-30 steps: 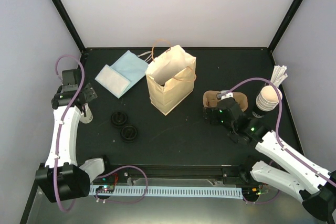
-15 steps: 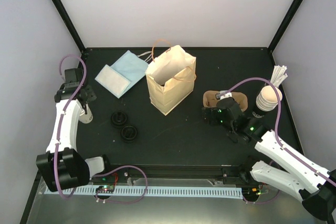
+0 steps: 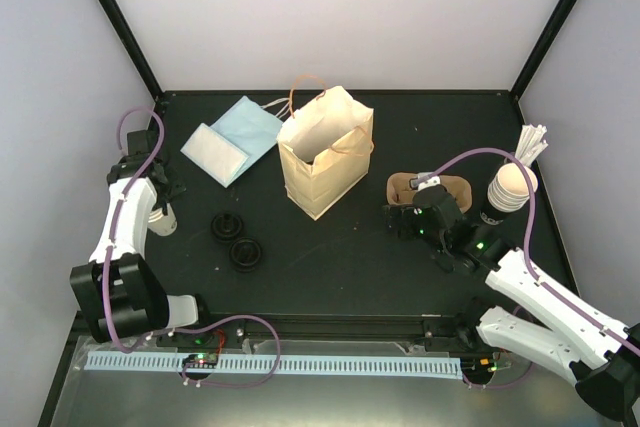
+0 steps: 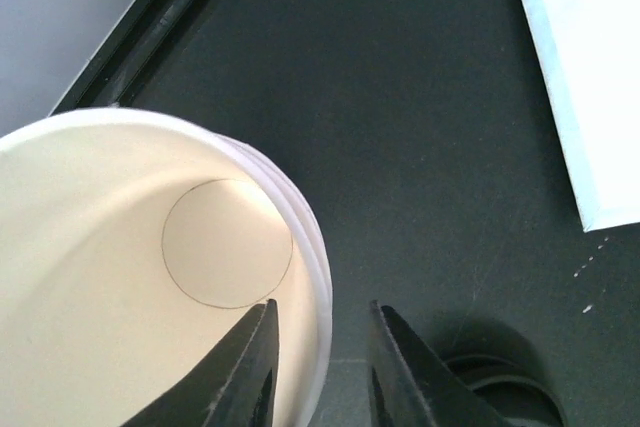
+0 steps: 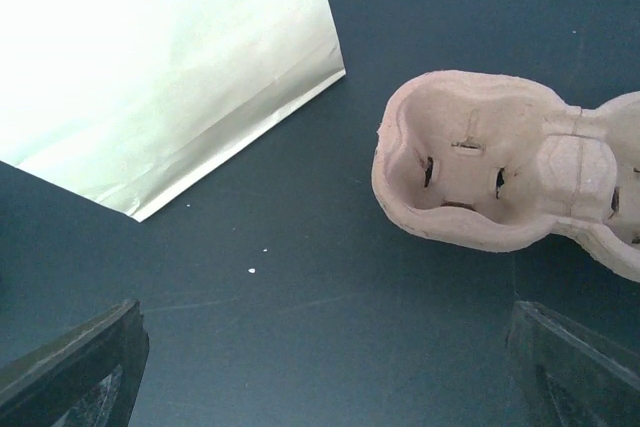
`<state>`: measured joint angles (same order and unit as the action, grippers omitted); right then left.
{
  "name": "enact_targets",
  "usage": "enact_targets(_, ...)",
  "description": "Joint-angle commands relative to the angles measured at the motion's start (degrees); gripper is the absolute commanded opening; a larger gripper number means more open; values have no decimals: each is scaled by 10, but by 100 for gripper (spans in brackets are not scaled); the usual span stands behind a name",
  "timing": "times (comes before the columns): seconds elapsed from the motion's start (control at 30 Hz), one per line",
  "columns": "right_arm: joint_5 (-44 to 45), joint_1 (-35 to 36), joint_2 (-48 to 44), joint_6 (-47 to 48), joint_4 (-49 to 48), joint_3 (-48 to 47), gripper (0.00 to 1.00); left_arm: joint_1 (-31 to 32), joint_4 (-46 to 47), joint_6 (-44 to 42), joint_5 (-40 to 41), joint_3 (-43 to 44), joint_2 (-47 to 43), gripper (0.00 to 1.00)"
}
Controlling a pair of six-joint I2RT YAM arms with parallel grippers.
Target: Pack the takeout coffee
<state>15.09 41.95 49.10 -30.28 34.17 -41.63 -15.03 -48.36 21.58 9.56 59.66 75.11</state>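
Takeout coffee (image 4: 120, 277) rim sits btwn left pincer (image 4: 324, 309) fingers, one inside.

- Cream paper cup (image 3: 160, 219) stands at the black table's (image 3: 400, 277) left edge.
- Two black round lids (image 3: 246, 253) lie right of it.
- Brown paper bag (image 3: 325, 152) stands mid-table, with flat pale-blue and white packets (image 3: 232, 139) behind-left.
- Brown pulp carrier (image 3: 430, 190) lies right of the bag, and the nested cup stack (image 3: 510, 187) lies beyond.

Plain cream-beige takeout coffee cup (image 4: 100, 247) at lower left; matte black surface (image 3: 430, 127); tan paper bag (image 3: 325, 157) centre; pale blue sheet (image 3: 255, 125) upper left; brown pulp carrier (image 5: 470, 182); black lids (image 3: 245, 253).
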Motion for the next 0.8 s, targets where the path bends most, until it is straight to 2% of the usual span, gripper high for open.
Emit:
enact_targets(0.0,-7,-4,-8,6,-20,6,100,-5,-14,12,10,18,-5,25)
enact_targets(0.1,-10,-4,-5,6,-22,7,100,-5,-17,15,18,19,-7,16)
enact_targets(0.4,-13,-5,-3,7,-22,8,100,-5,-15,14,34,17,-32,16)
enact_targets(0.6,-14,-4,2,7,-21,7,100,-4,-12,9,31,15,-41,9)
enact_targets(0.77,-16,-4,5,8,-21,7,100,-5,-7,9,31,11,-52,8)
